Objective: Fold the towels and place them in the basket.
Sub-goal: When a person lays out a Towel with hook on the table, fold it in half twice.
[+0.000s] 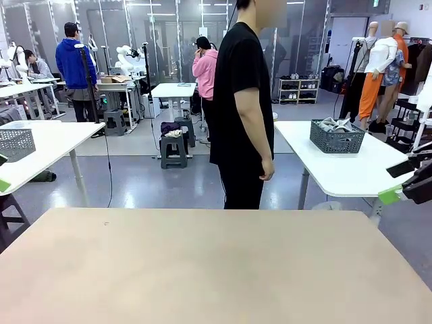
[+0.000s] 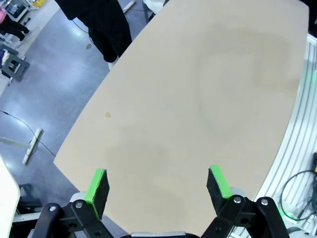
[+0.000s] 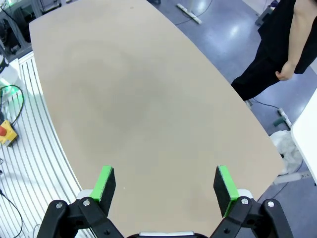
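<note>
Left gripper (image 2: 157, 174): jaws stood fully apart with nothing between the green pads; it hung over the near left part of the work table (image 1: 202, 270), aimed down at bare top.
Right gripper (image 3: 166, 174): jaws likewise fully apart and holding nothing; it hung over the near right part of the same table.
Work surface: the beige top lay bare beneath both grippers, so no cloth was within reach.
Towels (image 1: 335, 125): grey cloths lay heaped and unfolded inside the basket (image 1: 336, 142); no single towel's long axis could be read from the heap.
Basket: the dark lattice-sided basket stood upright on a white side table (image 1: 337, 172), its long side running roughly across the front view.
Bearing: the basket lay far ahead and to the right of both grippers, beyond the far right corner of the work table, with open floor between the two tables.
Nearer arm: the right arm, by judgement; even so, the basket looked out of its reach.
Person (image 1: 241, 101): stood side-on at the far edge of the work table, facing the side table, one hand (image 1: 267, 170) hanging empty at the hip, nearer the basket than either gripper.
Obstruction: nothing lay on the work table; the floor gap was the real barrier.
Other items: a paler perforated basket (image 1: 15, 144) sat on a separate table at far left, well apart.
Next step, judged: the towels needed bringing to the work table, likely by the person.
</note>
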{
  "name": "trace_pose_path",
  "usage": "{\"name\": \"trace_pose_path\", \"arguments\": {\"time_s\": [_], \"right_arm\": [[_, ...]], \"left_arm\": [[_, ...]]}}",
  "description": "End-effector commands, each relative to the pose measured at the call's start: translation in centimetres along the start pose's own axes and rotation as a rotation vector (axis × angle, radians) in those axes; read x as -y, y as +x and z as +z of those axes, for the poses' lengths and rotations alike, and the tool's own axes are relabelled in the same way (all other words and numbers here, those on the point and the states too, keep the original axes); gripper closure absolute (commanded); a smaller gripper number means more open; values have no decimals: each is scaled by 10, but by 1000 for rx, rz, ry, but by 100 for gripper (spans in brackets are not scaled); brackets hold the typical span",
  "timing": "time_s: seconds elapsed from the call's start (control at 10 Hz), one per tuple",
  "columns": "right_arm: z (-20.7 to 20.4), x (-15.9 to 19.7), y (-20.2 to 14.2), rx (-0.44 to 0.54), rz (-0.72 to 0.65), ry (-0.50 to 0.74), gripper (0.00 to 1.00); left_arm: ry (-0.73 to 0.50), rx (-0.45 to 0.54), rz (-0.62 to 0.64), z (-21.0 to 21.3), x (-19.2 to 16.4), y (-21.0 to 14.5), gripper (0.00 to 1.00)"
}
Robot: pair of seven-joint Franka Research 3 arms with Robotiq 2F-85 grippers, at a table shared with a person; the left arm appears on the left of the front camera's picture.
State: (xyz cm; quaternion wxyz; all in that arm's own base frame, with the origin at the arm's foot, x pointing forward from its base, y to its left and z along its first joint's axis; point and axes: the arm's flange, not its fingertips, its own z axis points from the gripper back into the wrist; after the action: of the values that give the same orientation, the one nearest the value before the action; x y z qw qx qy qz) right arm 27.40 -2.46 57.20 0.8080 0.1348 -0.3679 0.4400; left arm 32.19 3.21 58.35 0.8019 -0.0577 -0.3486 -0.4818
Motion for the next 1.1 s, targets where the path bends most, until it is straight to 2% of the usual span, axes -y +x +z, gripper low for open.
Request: {"name": "trace_pose_path", "arguments": {"time_s": [0.0, 0.4, 0.5, 0.7, 1.0], "right_arm": [[0, 0, 0, 2, -10, -3, 0], [0, -1, 1, 1, -16, -2, 0], [6, 8, 7, -9, 8, 9, 0], [22, 32, 24, -19, 29, 6, 0], [65, 59, 55, -24, 99, 1, 0]], "left_arm": [[-2, -2, -2, -4, 1, 2, 0], [-1, -6, 3, -2, 2, 2, 0], [-33, 11, -32, 2, -9, 6, 0], [5, -1, -104, 26, -35, 27, 0], [23, -7, -135, 63, -71, 59, 0]]}}
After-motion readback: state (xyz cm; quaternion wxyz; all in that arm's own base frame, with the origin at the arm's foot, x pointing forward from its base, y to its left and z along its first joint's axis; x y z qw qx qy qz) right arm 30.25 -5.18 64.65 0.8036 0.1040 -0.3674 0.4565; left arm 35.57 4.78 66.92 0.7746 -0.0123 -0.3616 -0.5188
